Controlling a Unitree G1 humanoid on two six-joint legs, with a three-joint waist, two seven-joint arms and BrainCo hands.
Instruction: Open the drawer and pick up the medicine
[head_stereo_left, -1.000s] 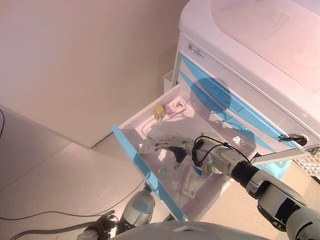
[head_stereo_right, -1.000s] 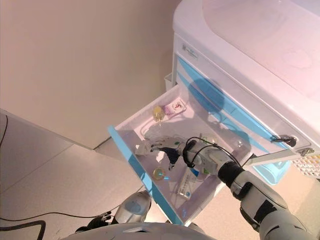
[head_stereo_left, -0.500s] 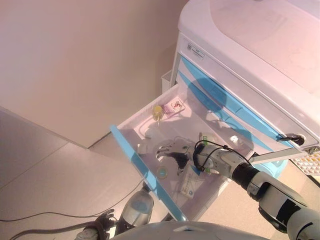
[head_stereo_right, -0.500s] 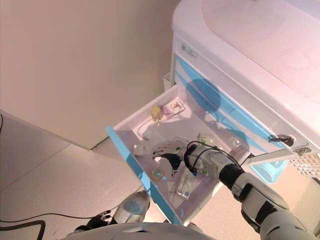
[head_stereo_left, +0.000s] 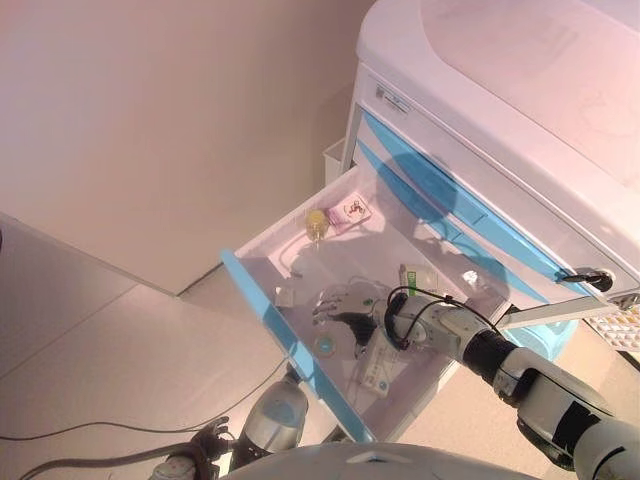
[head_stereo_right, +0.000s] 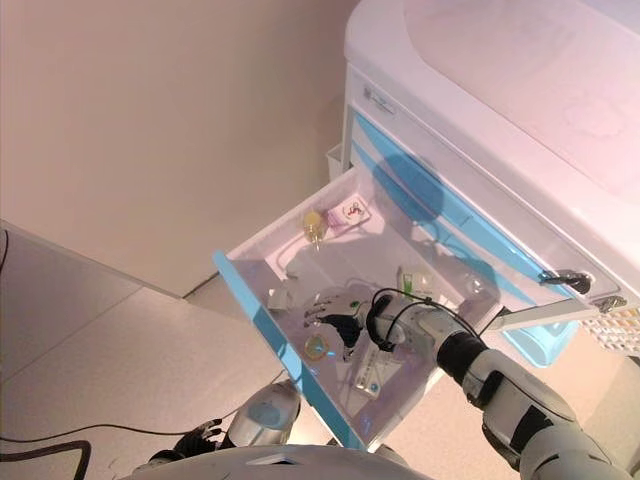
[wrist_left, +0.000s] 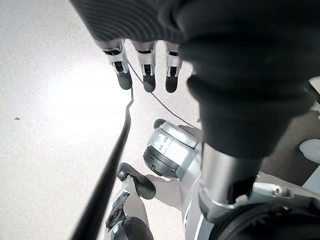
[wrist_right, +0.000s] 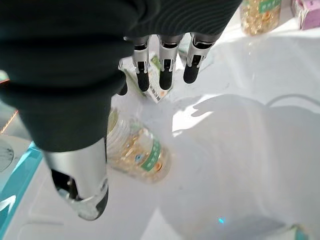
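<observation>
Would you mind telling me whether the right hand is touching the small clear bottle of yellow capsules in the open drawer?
Apart. In the right wrist view the right hand hangs open above the small clear bottle, with bare drawer floor showing between fingertips and bottle.

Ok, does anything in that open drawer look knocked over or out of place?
No: a clear bottle of yellow capsules stands upright just under the right hand, near the drawer front, while a similar bottle stands at the back. Nothing looks spilled or damaged.
</observation>
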